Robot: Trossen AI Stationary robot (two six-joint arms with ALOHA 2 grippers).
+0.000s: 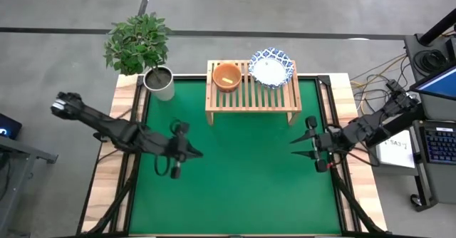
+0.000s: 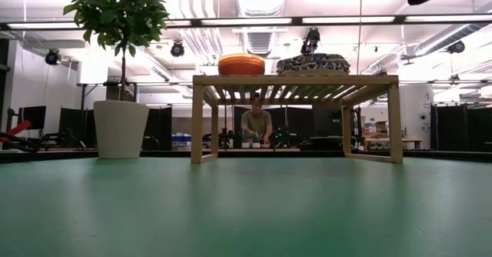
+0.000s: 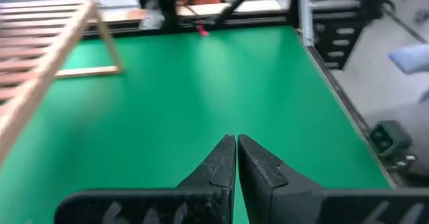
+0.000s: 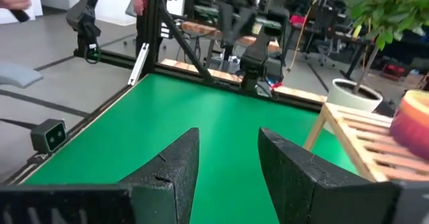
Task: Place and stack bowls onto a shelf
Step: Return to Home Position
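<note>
A low light-wood shelf (image 1: 252, 94) stands by its legs at the far middle of the green table. On its slatted top sit an orange-red bowl (image 1: 226, 76) toward the left and a white bowl with a blue patterned rim (image 1: 271, 68) toward the right; both show in the low view, the orange-red bowl (image 2: 241, 64) and the patterned bowl (image 2: 313, 64). My left gripper (image 1: 197, 153) hovers over the table's left half, shut and holding nothing (image 3: 236, 143). My right gripper (image 1: 294, 147) hovers over the right half, open and holding nothing (image 4: 228, 143). The other bowls are nested with the two on the shelf.
A leafy plant in a pale pot (image 1: 159, 83) stands at the far left corner, beside the shelf. The green mat (image 1: 235, 188) stretches from the shelf to the near edge. A person (image 2: 256, 126) sits in the room beyond the table. Screens and cables lie right of the table.
</note>
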